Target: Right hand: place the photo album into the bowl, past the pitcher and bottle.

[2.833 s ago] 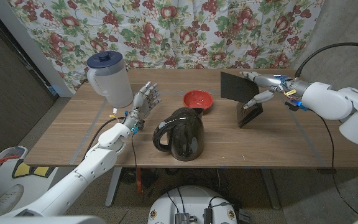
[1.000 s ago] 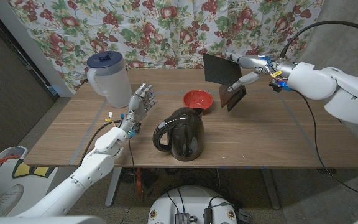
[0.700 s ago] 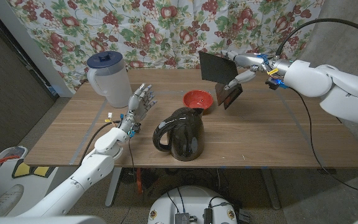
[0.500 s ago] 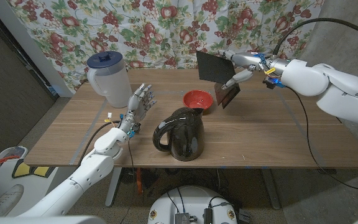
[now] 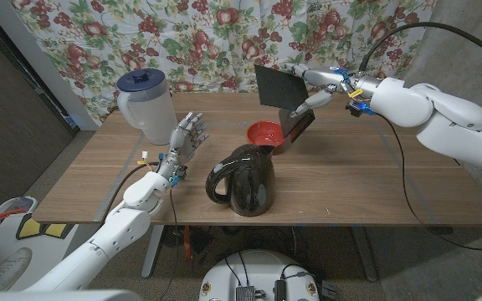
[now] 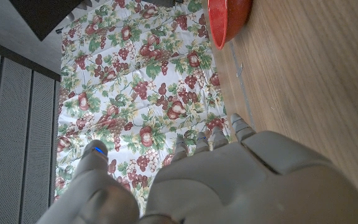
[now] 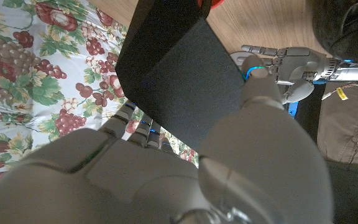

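The right hand [image 5: 320, 86] holds the black photo album [image 5: 277, 86] splayed open in the air, its fingers [image 5: 306, 75] pinched on one cover's edge, the book hanging just at the red bowl's [image 5: 267, 134] three o'clock rim, beyond the dark pitcher [image 5: 243, 179]. It looks stiff, light and smooth-skinned, so I'd judge a grip nearer the spine would stop the loose cover swinging. The left hand [image 5: 184, 143], fingers spread and empty, stands at the pitcher's ten o'clock above the surface [image 5: 366, 180].
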Motion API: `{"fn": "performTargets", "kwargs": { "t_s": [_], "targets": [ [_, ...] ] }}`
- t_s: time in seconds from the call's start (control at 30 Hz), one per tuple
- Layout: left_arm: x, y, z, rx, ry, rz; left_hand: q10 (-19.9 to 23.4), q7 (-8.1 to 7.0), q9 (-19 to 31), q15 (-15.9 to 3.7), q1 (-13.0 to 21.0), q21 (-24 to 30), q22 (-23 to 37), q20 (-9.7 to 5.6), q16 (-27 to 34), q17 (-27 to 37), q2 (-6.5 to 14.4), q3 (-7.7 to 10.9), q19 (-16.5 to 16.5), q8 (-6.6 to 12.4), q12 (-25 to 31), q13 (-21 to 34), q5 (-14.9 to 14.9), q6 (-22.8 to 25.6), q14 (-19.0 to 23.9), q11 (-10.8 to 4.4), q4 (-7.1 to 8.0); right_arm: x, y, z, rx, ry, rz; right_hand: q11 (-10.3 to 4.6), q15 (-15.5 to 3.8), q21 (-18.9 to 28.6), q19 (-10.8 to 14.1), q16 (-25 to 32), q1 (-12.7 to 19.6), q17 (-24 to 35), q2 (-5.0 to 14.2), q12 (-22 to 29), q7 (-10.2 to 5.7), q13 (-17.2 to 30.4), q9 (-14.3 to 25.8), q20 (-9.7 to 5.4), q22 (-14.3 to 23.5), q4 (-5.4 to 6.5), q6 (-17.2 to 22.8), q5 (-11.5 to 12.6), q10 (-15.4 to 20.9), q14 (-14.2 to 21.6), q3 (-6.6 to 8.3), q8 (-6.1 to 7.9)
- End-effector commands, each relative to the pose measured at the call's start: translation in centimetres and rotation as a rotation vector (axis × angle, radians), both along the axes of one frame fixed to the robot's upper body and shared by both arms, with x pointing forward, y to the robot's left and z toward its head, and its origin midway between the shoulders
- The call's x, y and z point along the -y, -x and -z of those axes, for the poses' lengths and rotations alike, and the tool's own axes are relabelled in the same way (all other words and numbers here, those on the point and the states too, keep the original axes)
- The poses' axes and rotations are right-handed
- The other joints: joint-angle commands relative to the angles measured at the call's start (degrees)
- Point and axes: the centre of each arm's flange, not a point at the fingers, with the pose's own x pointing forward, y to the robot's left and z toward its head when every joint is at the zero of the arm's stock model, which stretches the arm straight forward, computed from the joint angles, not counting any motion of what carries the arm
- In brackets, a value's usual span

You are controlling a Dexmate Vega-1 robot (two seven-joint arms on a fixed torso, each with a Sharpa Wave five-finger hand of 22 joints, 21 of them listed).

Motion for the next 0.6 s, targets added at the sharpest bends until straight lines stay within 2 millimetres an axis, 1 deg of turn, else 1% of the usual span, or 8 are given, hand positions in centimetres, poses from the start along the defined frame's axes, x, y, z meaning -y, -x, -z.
{"fn": "performTargets", "kwargs": {
  "t_s": [0.03,0.1,0.3,0.43,0.5,0.6],
  "targets": [
    [-0.7,0.7,0.4,0.008,0.009,-0.006,-0.1,-0.26,0.2,0.25,-0.1,0.1,0.1,-0.18,0.3,0.2,0.1,-0.28,-0.3,0.24,-0.1,0.2,0.3,0.3,-3.1,-0.11,-0.15,-1.6,0.3,-0.5,0.025,0.009,-0.031,-0.34,-0.12,0.3,1.1,-0.1,5.8,0.4,7.29,9.2,-0.09,11.2,0.1,-0.76,0.1,5.22,-11.5,0.4,-0.4,0.5,9.38,0.06],
    [-0.8,0.8,0.5,0.009,0.011,-0.007,-0.1,-0.27,0.2,0.25,-0.1,0.1,0.1,-0.18,0.3,0.2,0.1,-0.29,-0.4,0.24,-0.1,0.2,0.3,0.3,-3.1,-0.03,-0.15,-1.9,0.2,-0.6,0.025,0.012,-0.036,-0.08,-0.16,0.3,1.0,-0.2,5.8,0.4,7.28,9.3,-0.15,11.3,0.1,-0.75,0.1,5.22,-11.4,0.5,-0.4,0.5,9.43,0.09],
    [-1.1,1.2,0.8,0.011,0.021,-0.017,-0.1,-0.25,0.2,0.27,-0.1,0.1,0.1,-0.19,0.3,0.2,0.1,-0.3,-0.3,0.23,0.0,0.2,0.3,0.3,-3.1,-0.08,-0.15,-2.5,-0.1,-0.7,0.019,0.023,-0.047,-0.07,-0.16,0.3,1.0,-0.3,5.9,0.5,7.21,9.3,-0.2,11.4,0.1,-0.74,0.1,5.07,-11.4,0.6,-0.5,0.6,9.58,0.12],
    [-0.8,1.6,0.5,0.024,-0.07,-0.053,-0.1,-0.23,0.2,0.27,-0.1,0.1,0.1,-0.21,0.2,0.2,0.1,-0.32,-0.4,0.22,0.0,0.2,0.3,0.3,-3.3,-0.12,-0.16,-2.9,-0.4,-0.8,0.018,0.029,-0.054,-0.1,-0.18,0.3,1.0,-0.4,5.9,0.5,7.23,9.4,-0.31,11.4,0.1,-0.83,0.1,5.04,-11.3,0.6,-0.5,0.6,9.66,0.2],
    [-0.8,1.6,0.6,0.023,-0.042,-0.043,-0.1,-0.23,0.2,0.3,-0.1,0.0,0.1,-0.24,0.1,0.2,0.1,-0.33,-0.5,0.19,-0.1,0.2,0.3,0.3,-3.4,-0.1,-0.16,-3.1,-0.5,-0.9,0.016,0.029,-0.06,-0.27,-0.19,0.2,1.0,-0.4,5.9,0.6,7.28,9.4,-0.32,11.5,0.1,-0.87,0.1,5.05,-11.2,0.7,-0.5,0.6,9.73,0.22],
    [-0.8,1.8,0.5,0.029,-0.059,-0.053,-0.1,-0.24,0.2,0.35,-0.1,0.1,0.1,-0.23,0.1,0.2,0.1,-0.34,-0.5,0.19,-0.1,0.2,0.3,0.3,-3.4,-0.13,-0.15,-3.4,-0.8,-0.9,0.013,0.033,-0.068,-0.17,-0.25,0.3,1.0,-0.5,5.8,0.7,7.34,9.5,-0.34,11.5,0.1,-0.92,0.1,5.14,-11.0,0.7,-0.5,0.6,9.79,0.31]
  ]
}}
